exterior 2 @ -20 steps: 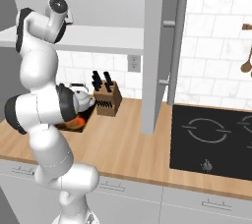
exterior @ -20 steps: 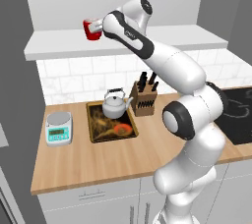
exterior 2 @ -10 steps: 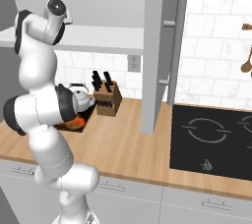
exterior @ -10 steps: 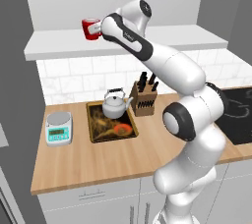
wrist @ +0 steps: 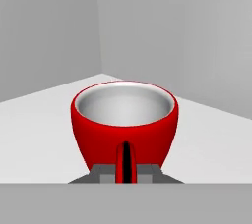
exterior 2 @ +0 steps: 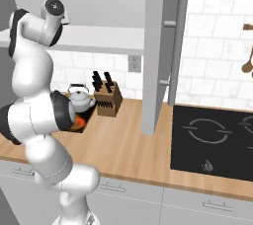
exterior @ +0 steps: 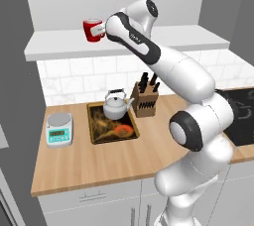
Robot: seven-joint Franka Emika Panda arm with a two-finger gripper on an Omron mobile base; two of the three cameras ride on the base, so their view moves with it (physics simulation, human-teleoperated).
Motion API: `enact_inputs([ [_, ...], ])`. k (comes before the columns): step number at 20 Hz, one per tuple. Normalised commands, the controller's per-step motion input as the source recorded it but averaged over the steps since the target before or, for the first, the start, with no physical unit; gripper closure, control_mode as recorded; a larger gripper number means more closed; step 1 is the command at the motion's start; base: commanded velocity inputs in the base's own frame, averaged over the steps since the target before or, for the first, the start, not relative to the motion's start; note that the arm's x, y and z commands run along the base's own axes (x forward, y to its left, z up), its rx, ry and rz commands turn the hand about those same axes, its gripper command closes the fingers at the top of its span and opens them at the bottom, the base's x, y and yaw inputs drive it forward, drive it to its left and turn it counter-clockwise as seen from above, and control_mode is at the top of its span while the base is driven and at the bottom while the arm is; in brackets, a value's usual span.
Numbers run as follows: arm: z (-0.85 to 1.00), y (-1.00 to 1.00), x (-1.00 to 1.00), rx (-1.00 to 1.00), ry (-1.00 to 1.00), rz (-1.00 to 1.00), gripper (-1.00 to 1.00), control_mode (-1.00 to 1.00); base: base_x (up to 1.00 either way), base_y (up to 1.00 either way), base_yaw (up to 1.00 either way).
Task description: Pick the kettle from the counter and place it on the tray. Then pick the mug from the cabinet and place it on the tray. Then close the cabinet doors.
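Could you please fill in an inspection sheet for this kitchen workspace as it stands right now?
Surface: light wooden counter, bare towards its front edge.
Job's things: kettle stands on the tray; red mug upright on the cabinet shelf; cabinet doors open.
Clutter: kitchen scale left of the tray; knife block to its right.
Grippers: gripper shut on the mug's handle.
Cables: nothing seen.
Surroundings: black stovetop, white tiled wall, hanging wooden utensils.
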Motion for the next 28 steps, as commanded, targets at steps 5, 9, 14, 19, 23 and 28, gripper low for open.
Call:
enact_inputs([
  [5,0.03,-0.08,-0.77,0.0,-0.02,0.04,1.0,-1.0,0.0,0.0,0.0],
  [9,0.0,-0.03,-0.94,0.0,-0.04,0.0,1.0,-1.0,0.0,0.0,0.0],
  [14,-0.04,-0.06,-0.94,0.01,0.0,0.0,1.0,-1.0,0.0,0.0,0.0],
  [19,-0.33,0.0,-0.76,0.0,0.03,0.0,1.0,-1.0,0.0,0.0,0.0],
  [23,-0.55,0.0,-0.56,0.0,0.13,0.0,1.0,-1.0,0.0,0.0,0.0],
  [28,-0.69,0.0,-0.41,-0.01,0.04,0.0,1.0,-1.0,0.0,0.0,0.0],
])
